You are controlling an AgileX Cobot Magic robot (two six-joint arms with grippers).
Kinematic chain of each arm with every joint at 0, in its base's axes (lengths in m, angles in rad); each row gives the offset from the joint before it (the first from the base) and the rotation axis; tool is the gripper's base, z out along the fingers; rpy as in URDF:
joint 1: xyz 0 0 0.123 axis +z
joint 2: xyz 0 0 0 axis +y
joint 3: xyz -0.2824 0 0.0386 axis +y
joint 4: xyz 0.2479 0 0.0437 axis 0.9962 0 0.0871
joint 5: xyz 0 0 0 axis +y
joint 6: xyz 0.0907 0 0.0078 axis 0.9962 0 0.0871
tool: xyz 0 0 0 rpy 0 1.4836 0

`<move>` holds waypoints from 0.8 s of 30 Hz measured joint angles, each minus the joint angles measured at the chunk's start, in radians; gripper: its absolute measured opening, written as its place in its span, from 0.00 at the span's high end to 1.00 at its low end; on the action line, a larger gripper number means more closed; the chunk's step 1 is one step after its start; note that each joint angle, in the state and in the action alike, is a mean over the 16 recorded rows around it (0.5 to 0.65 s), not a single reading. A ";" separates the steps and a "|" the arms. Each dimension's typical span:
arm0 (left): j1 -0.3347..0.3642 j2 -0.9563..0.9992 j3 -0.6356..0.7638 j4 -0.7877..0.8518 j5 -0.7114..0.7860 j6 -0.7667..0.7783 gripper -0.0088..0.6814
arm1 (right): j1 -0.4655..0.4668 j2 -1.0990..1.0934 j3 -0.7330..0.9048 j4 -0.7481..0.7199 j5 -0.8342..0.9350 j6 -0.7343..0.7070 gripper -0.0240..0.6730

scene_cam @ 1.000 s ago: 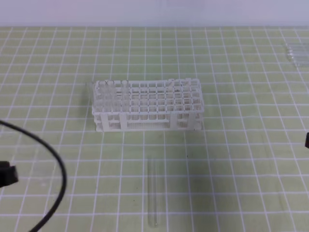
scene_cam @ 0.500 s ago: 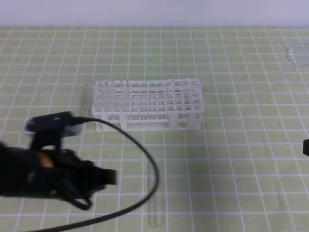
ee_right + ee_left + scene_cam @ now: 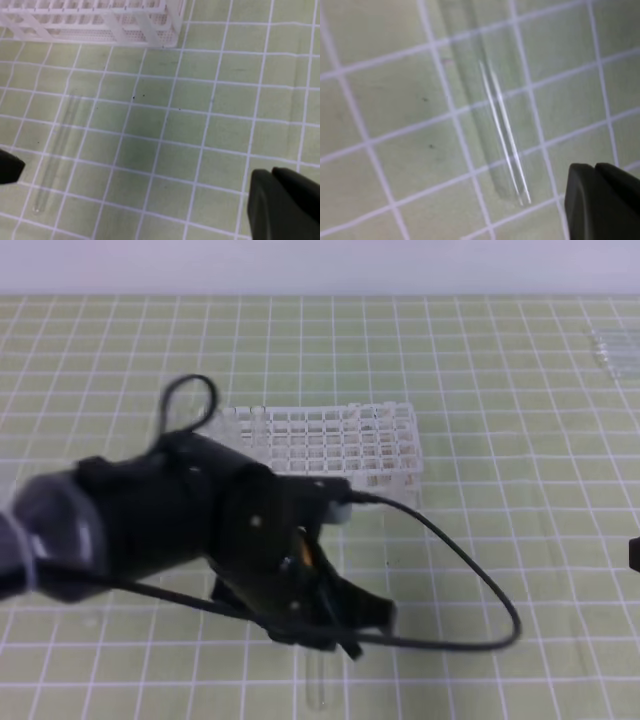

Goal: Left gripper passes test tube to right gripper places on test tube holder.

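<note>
Step in hand: approach for the pick-up. The test tube [image 3: 56, 150] lies flat on the desk [image 3: 520, 440], in front of the test tube holder [image 3: 345, 445] and apart from it, its long axis running away from the holder's front wall and its rounded end farthest from the holder. Nothing touches the tube.

The left tool [image 3: 340, 625] hangs over the tube's holder-side portion; in the high view the arm covers most of the tube, leaving only the rounded end visible below it. The left wrist view shows the tube directly beneath, with one dark finger [image 3: 602, 202] at the frame corner, beside the tube and clear of it. The tool pinches nothing; whether its fingers are spread or pressed together cannot be told.

The right tool [image 3: 145, 192] waits to the far side of the tube from the left arm, well apart from it. What shows of its fingers sits at the lower right corner of its wrist view, and it is empty.

Next move, as judged: the left tool must straddle the tube across its axis, descend to the desk and close. The thin glass will likely roll if nudged from one side.
</note>
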 joint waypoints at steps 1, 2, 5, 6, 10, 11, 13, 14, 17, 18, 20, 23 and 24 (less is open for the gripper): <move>-0.008 0.015 -0.013 0.002 0.012 -0.001 0.99 | 0.000 0.000 0.000 -0.002 0.002 -0.001 0.97; -0.014 0.026 -0.021 0.003 0.021 0.000 0.99 | 0.000 0.000 0.000 -0.004 0.003 -0.002 0.97; -0.028 0.053 -0.037 0.006 0.041 0.002 0.98 | 0.000 0.000 0.000 -0.010 0.005 -0.004 0.97; -0.031 0.059 -0.040 0.007 0.045 0.003 0.98 | 0.000 0.000 0.000 -0.012 0.006 -0.005 0.97; -0.032 0.071 -0.043 0.009 0.046 0.007 0.97 | 0.000 0.000 0.000 -0.017 0.007 -0.005 0.97; -0.030 0.073 -0.043 0.009 0.043 0.008 0.96 | 0.000 0.000 0.000 -0.018 0.008 -0.005 0.97; -0.027 0.076 -0.043 0.009 0.038 0.009 0.96 | 0.000 0.000 0.000 -0.018 0.008 -0.005 0.97; -0.025 0.077 -0.043 0.009 0.034 0.008 0.96 | 0.000 0.000 0.000 -0.018 0.008 -0.005 0.97; -0.021 0.079 -0.043 0.006 0.022 0.003 0.95 | 0.000 0.000 0.000 -0.018 0.009 -0.005 0.97; -0.021 0.080 -0.043 0.005 0.017 -0.002 0.94 | 0.000 0.000 0.000 -0.018 0.009 -0.005 0.97; -0.020 0.082 -0.045 0.005 0.011 -0.012 0.94 | 0.000 0.000 0.000 -0.018 0.009 -0.005 0.97; -0.020 0.090 -0.054 0.013 0.014 -0.030 0.94 | 0.000 0.000 0.000 -0.018 0.009 -0.005 0.97; -0.021 0.095 -0.058 0.017 0.018 -0.036 0.94 | 0.000 0.000 0.000 -0.018 0.009 -0.005 0.97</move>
